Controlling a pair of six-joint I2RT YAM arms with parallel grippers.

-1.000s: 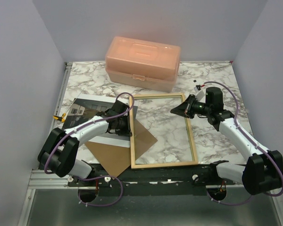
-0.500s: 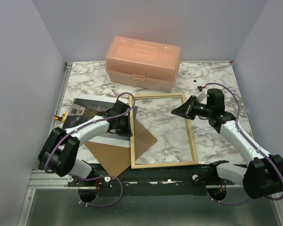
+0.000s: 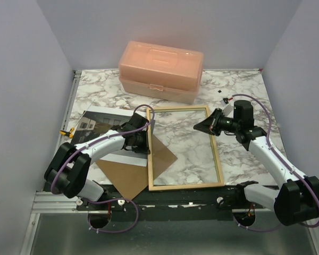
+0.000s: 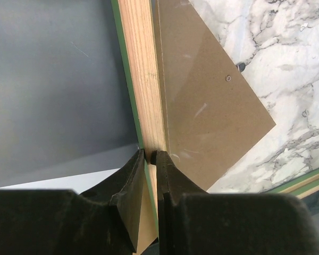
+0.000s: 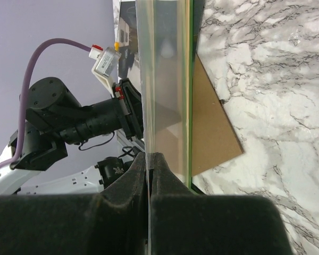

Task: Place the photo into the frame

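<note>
Nearest the arm bases, the brown backing board (image 3: 125, 172) is lying flat on the marble table (image 3: 239, 90), one corner reaching under the frame (image 3: 218, 164). The frame is resting pale-wood side up. The left gripper (image 4: 149, 155) is clamping the frame's left rail between its narrowly parted jaws. The right gripper (image 5: 149, 155) is hovering at the right rail, jaws pinched together on the thin edge of a clear pane (image 5: 162, 79). The photo (image 3: 98, 119) is lying flat outside the frame, just beside its left rail and partly under the left arm. A peach plastic box (image 3: 162, 69) is sitting farthest back
</note>
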